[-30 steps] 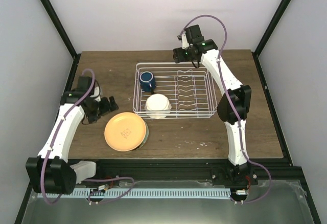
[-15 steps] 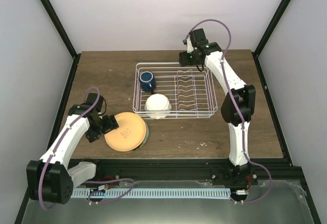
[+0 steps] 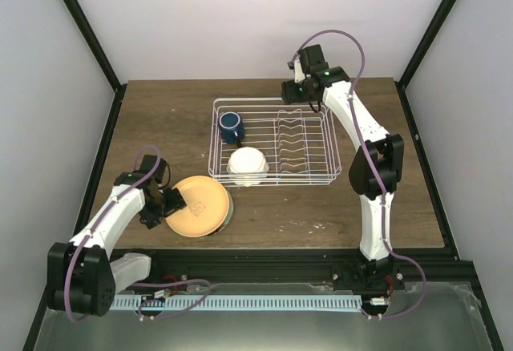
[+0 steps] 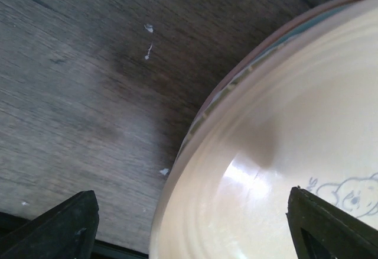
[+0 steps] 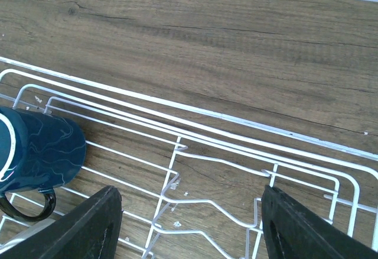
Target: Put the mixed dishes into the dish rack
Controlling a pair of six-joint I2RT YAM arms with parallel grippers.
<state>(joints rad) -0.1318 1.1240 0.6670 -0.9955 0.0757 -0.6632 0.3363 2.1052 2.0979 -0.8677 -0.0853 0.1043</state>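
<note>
The left gripper (image 3: pixel 170 203) sits low at the left rim of the round orange-yellow plate (image 3: pixel 200 207), jaws apart on either side of that edge, not clamped. This plate lies on the mint-green plate (image 3: pixel 231 205) on the brown wooden table (image 3: pixel 168 119), the 2 stacked just in front of the white wire dish rack (image 3: pixel 330 147). In the rack are the dark blue mug (image 3: pixel 231 127) and the small white scalloped dish (image 3: pixel 247 164). The right gripper (image 3: pixel 290 92) hovers over the rack's rear rim, jaws apart, empty.

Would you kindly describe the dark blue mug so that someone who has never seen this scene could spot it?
Find the white wire dish rack in the middle of the wooden table. The dark blue mug sits in its far left corner. It is the only dark thing inside; the white dish near it is pale.
</note>
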